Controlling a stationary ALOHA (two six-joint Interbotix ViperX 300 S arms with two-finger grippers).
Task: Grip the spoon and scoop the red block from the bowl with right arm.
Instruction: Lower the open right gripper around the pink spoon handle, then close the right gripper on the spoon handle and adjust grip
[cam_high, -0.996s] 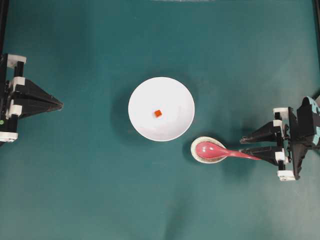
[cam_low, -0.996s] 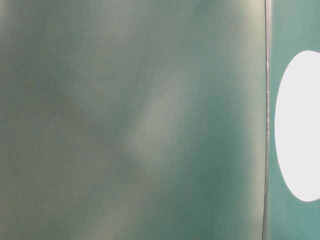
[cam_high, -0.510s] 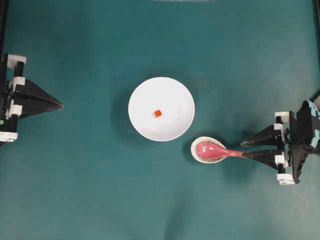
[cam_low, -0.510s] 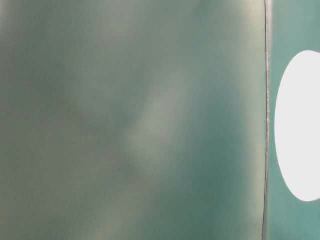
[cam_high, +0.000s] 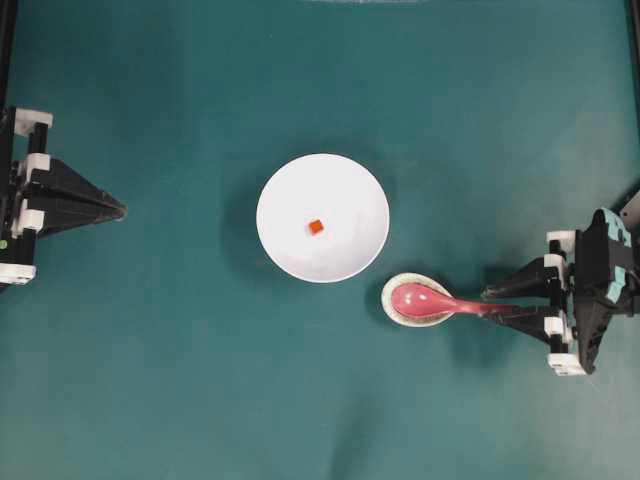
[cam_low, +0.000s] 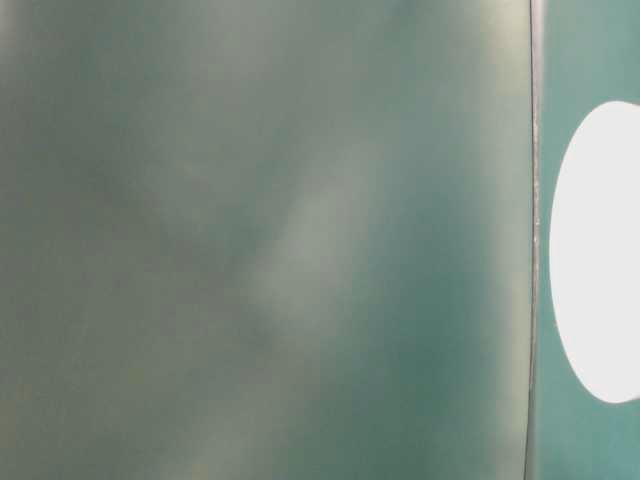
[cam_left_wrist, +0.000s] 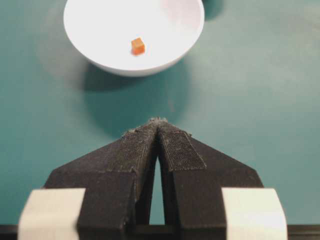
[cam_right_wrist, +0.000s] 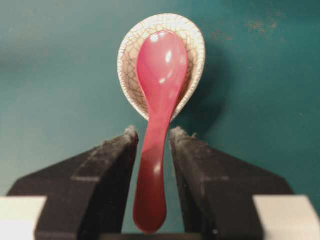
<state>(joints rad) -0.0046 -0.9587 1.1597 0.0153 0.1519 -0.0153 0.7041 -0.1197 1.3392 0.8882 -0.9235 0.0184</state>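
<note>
The spoon (cam_high: 440, 300) lies with its pink-red scoop in a small crackled oval dish (cam_high: 392, 304), just beside the lower right rim of the white bowl (cam_high: 290, 190). Its handle runs out between the fingers of the right gripper (cam_right_wrist: 152, 137), whose jaws stand apart on either side of it; a sliver of green shows on each side, so they seem not to be pinching it. The red block (cam_high: 316, 227) sits near the bowl's middle. Far to the left, the left gripper (cam_left_wrist: 158, 121) rests pressed closed and empty, pointing at the bowl across the green table (cam_high: 180, 380).
</note>
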